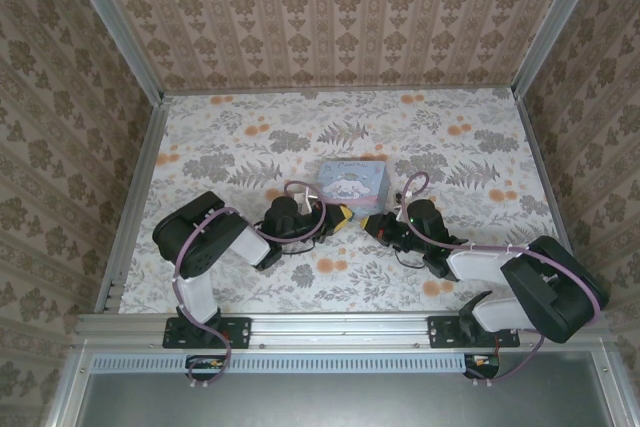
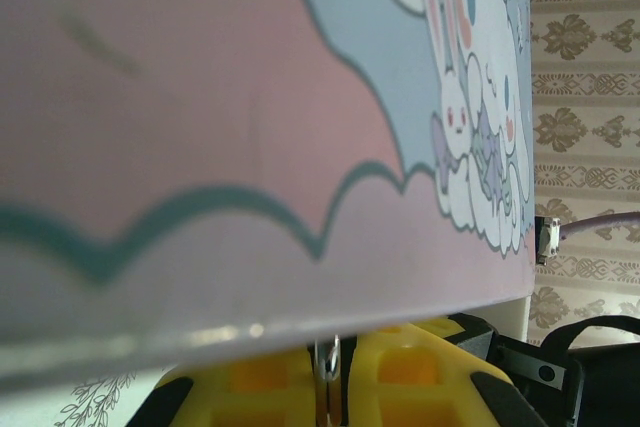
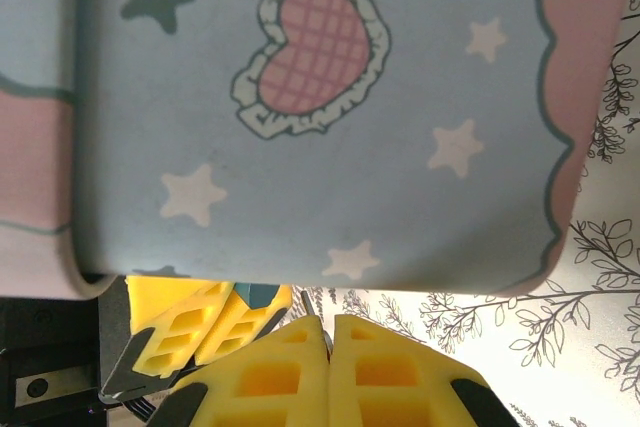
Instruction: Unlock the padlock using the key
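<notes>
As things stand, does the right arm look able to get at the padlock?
Probably yes: the padlock, a teal bit pinched in the left hand, sits right beside the right hand with nothing between them. The pastel tin lies just beyond both. The right hand is shut, though.

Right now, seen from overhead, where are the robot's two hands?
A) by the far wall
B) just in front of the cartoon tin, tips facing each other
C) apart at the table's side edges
B: the left hand and right hand face each other on the tin's near side.
</notes>
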Robot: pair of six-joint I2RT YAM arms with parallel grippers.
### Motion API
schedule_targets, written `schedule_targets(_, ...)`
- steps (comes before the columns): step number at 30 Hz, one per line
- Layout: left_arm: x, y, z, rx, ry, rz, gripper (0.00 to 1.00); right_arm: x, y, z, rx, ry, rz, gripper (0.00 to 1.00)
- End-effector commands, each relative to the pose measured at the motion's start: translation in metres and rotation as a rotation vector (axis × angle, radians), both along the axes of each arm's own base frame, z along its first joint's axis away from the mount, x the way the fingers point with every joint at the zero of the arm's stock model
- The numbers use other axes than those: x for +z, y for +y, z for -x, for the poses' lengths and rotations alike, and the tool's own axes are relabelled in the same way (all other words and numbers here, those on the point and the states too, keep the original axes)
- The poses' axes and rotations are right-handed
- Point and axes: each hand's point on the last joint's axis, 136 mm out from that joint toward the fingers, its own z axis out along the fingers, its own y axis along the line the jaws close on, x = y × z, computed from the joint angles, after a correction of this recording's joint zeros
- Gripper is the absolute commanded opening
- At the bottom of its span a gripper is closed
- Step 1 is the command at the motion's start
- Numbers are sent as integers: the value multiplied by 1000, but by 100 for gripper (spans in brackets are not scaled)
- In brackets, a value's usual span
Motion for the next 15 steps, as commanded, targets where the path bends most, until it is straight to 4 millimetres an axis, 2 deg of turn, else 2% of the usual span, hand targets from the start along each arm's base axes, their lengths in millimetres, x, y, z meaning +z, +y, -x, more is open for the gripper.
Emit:
schedule_targets(1,22,1,-1,-10,-67,57,0,15,6,-8,11,-36,-19,0)
schedule_targets(13,23,1,0,-11,-69,58,0,23,14,-18,13,-48,-54,0)
schedule_targets(15,24,1,0,-11,-71,60,0,15,14,-18,12,-27,-44,0)
